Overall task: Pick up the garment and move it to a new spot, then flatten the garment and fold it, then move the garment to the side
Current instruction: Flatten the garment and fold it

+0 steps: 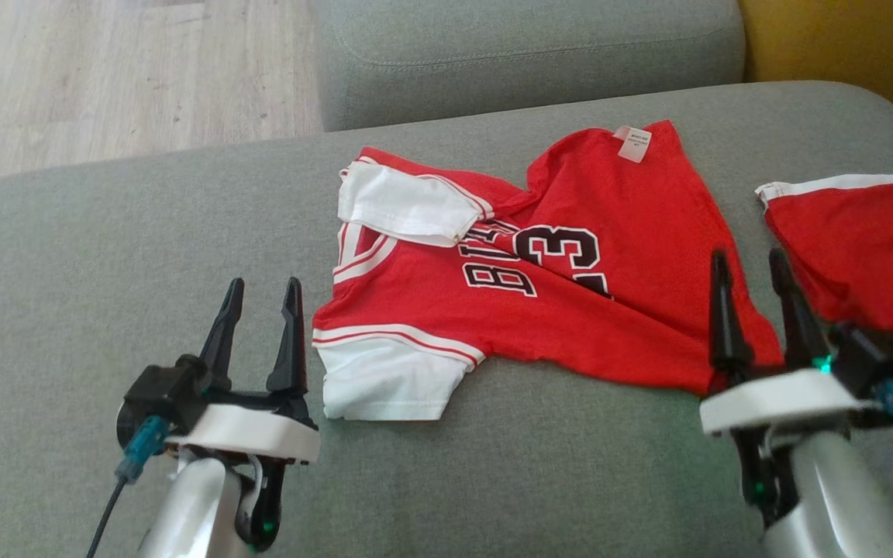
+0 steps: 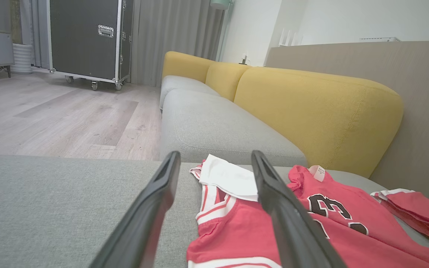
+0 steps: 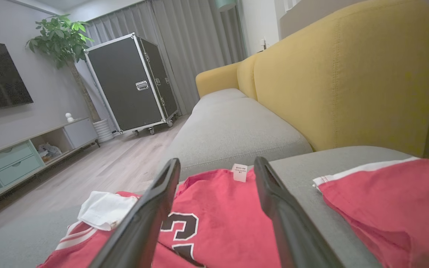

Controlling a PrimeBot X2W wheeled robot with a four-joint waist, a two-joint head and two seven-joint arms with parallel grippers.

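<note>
The garment (image 1: 539, 287) is a red jersey with white sleeves and black-and-white lettering, lying rumpled on the grey sofa cushion (image 1: 105, 256). One white sleeve is folded over near its collar, and a small label shows at its far hem. My left gripper (image 1: 260, 298) stands open just left of the near white sleeve, with nothing between its fingers. My right gripper (image 1: 749, 271) stands open over the jersey's right hem, empty. The left wrist view has the jersey (image 2: 244, 223) below and right of the fingers. The jersey (image 3: 214, 223) lies between and beyond the fingers in the right wrist view.
A second red piece with a white band (image 1: 857, 240) lies on the cushion at the right, beside my right gripper. Another grey cushion (image 1: 524, 54) lies beyond, with a yellow backrest (image 3: 341, 74) at the right. Wood floor (image 1: 121, 70) lies at the far left.
</note>
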